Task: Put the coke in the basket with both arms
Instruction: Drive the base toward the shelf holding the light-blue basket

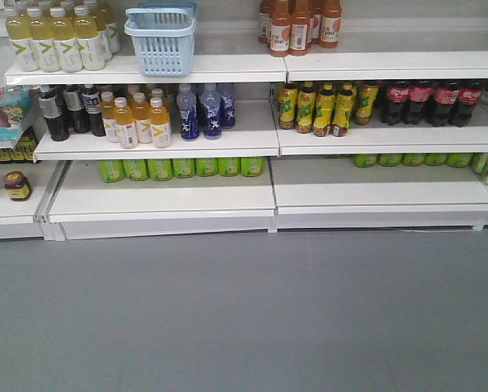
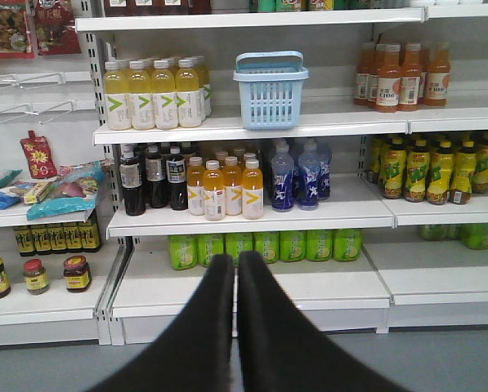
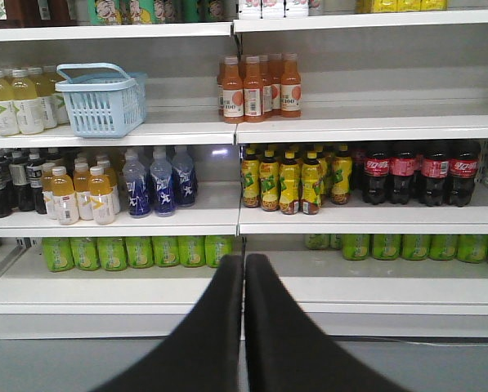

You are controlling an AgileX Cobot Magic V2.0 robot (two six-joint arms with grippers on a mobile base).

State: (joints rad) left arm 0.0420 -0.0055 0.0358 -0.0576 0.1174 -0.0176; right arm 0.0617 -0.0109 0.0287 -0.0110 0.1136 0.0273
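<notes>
The light-blue basket (image 1: 160, 41) stands on the upper shelf between pale yellow drinks and orange bottles, handle folded up; it also shows as the basket (image 2: 270, 90) and the basket (image 3: 100, 100) in the wrist views. The coke is in view in the front and right wrist frames. My left gripper (image 2: 235, 260) is shut and holds nothing, well back from the shelves over the floor, with the basket up and slightly to its right. My right gripper (image 3: 244, 261) is also shut and holds nothing, and the basket sits far up and to its left. Neither arm shows in the front view.
Dark cola plastic bottles with red labels (image 1: 432, 102) (image 3: 415, 171) line the middle shelf at right, beside yellow-green bottles (image 1: 321, 108). Blue bottles (image 1: 201, 110) and orange-yellow drinks (image 1: 137, 121) stand under the basket. Green cans line the back of the bottom shelf. Grey floor (image 1: 244, 318) lies in front.
</notes>
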